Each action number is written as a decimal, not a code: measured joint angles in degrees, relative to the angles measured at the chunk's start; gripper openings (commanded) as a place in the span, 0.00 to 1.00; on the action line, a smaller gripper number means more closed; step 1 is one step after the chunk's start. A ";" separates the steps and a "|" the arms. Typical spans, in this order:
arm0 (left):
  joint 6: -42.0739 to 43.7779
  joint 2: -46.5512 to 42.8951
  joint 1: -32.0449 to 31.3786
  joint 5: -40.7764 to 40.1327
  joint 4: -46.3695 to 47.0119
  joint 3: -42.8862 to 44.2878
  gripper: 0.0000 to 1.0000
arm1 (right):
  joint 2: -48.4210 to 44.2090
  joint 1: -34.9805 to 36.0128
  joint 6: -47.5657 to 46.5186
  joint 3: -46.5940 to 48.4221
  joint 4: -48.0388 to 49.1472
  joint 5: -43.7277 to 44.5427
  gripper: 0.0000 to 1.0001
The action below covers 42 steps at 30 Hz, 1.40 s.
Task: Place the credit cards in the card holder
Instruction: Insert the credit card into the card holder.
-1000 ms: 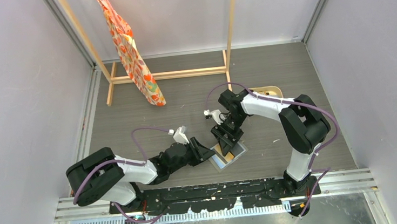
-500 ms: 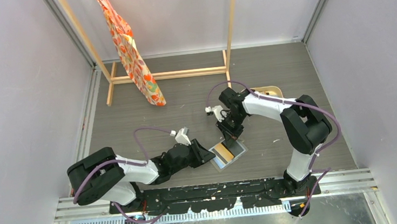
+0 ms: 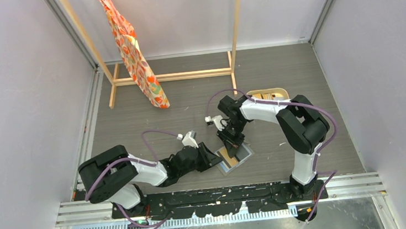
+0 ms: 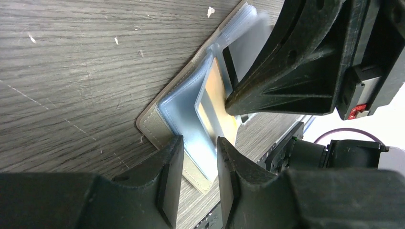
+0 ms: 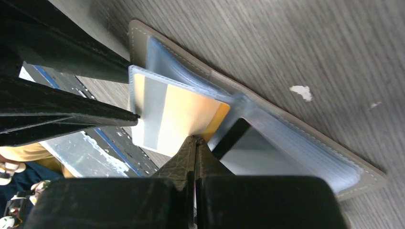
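Note:
The grey card holder (image 3: 244,156) lies open on the table, its pale blue sleeves (image 4: 184,114) showing. A tan-gold credit card (image 5: 186,114) sits partly inside the raised left sleeve. My right gripper (image 5: 195,139) is shut, its tips pressed against the card's outer edge. My left gripper (image 4: 199,143) comes in from the left and is partly open at the card holder's left edge (image 4: 157,129). A dark stripe (image 5: 229,138) shows in the right-hand pocket. In the top view both grippers meet over the card (image 3: 227,155).
A beige oval tray (image 3: 268,93) stands behind the right arm with tan pieces in it. A wooden rack (image 3: 175,76) with an orange patterned cloth (image 3: 134,54) stands at the back left. Grey walls enclose the table on three sides.
My right gripper has shut and shifted slightly left over the card holder. The left arm has moved right, closer to the holder, and its jaws narrowed a little.

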 measured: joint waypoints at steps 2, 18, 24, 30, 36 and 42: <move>-0.11 0.28 0.00 0.00 0.15 0.20 0.34 | 0.37 0.17 -0.02 0.20 -0.48 -0.63 0.01; 1.90 -10.93 -0.02 -0.48 -7.26 0.28 0.37 | -3.63 -5.88 -3.63 1.14 -4.11 -5.42 0.04; 2.69 -15.98 -0.02 -0.92 -10.62 0.31 0.38 | -2.95 -5.07 -3.34 1.14 -3.89 -4.52 0.01; 2.95 -12.22 -0.02 -0.85 -10.49 0.31 0.38 | 0.24 -3.50 -2.01 1.14 -2.80 -1.81 0.01; 2.91 -7.15 -0.02 -0.39 -8.13 0.33 0.38 | 2.62 -1.79 -1.03 1.42 -2.84 -1.60 0.01; 2.82 -3.48 -0.02 0.13 -5.07 0.44 0.38 | 3.32 -1.44 -1.62 2.80 -4.00 -2.25 0.02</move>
